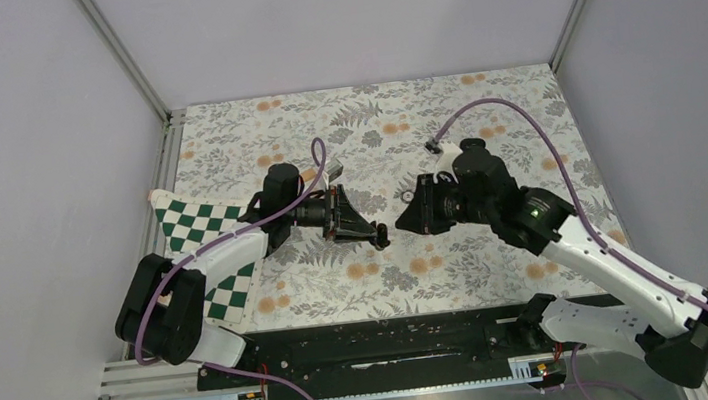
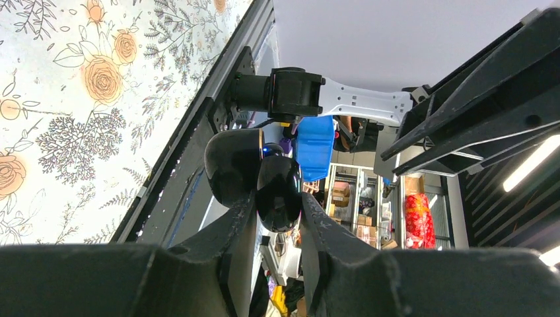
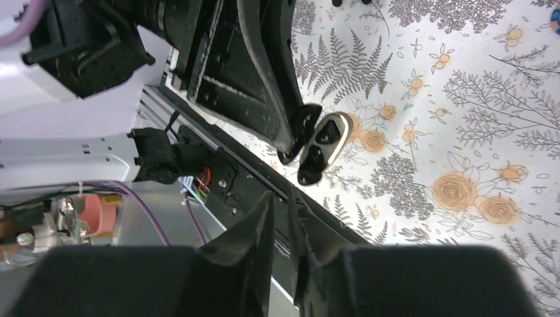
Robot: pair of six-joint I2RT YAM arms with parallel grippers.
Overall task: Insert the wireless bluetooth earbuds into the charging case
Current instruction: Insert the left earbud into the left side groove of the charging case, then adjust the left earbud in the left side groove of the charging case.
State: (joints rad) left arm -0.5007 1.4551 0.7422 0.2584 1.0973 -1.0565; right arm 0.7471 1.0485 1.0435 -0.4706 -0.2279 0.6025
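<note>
Black charging case [image 3: 322,144], lid open, pinched in left gripper [image 2: 277,201], contents unclear, right gripper [image 3: 280,198] barely parted, empty.

Noted glossy, smooth black plastic on the charging case [image 2: 279,195]. Found matt, grainy black plastic on the fingers [image 2: 327,241] of the left gripper [image 2: 278,214]. Saw a matt floral table cover [image 1: 372,127], perhaps cloth or printed paper, dull metal rails [image 1: 122,53] far left, glossy white arm shells [image 1: 609,262].
</note>
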